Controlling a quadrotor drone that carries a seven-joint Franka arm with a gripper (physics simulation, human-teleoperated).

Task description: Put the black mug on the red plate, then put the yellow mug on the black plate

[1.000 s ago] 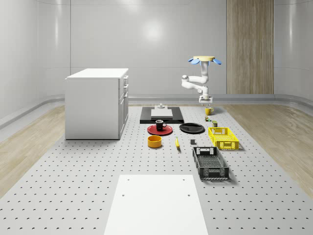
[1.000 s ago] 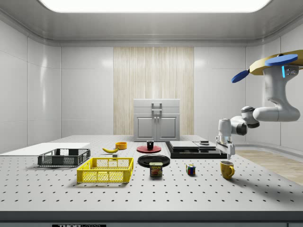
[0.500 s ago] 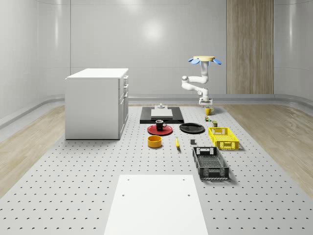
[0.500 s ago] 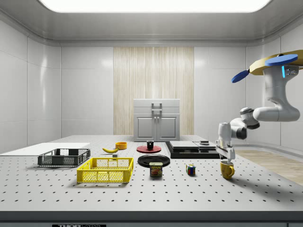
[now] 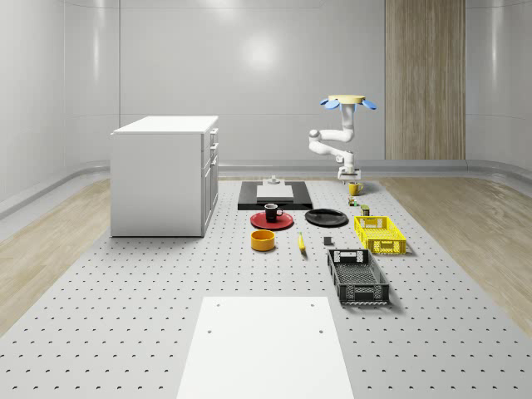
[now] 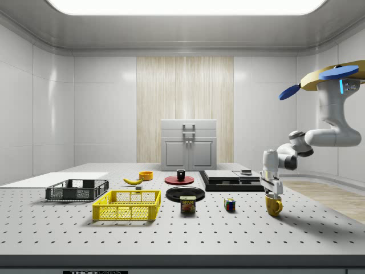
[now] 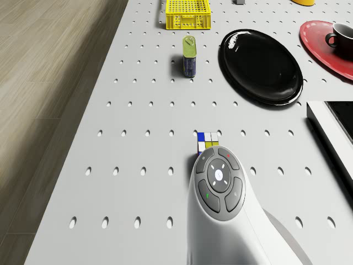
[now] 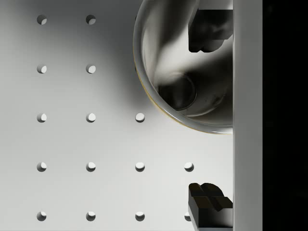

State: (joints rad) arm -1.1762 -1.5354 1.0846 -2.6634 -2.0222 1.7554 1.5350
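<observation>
At the right of the side view I see the drone (image 6: 331, 77) hovering high above the table's (image 6: 171, 228) far end, arm bent down so the gripper (image 6: 273, 190) sits right at the rim of the yellow mug (image 6: 274, 205). On my wrist feed the jaws stand wide apart, one fingertip (image 8: 208, 30) over the mug's mouth, gripping nothing. The black mug (image 5: 272, 212) stands on the red plate (image 5: 272, 220); the black plate (image 5: 326, 218) lies beside it.

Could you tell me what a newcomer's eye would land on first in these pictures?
Probably the drone hovering over the table's far end, its white arm reaching down so the open gripper sits at the yellow mug. Next, the black mug already standing on the red plate, beside the bare black plate.
</observation>
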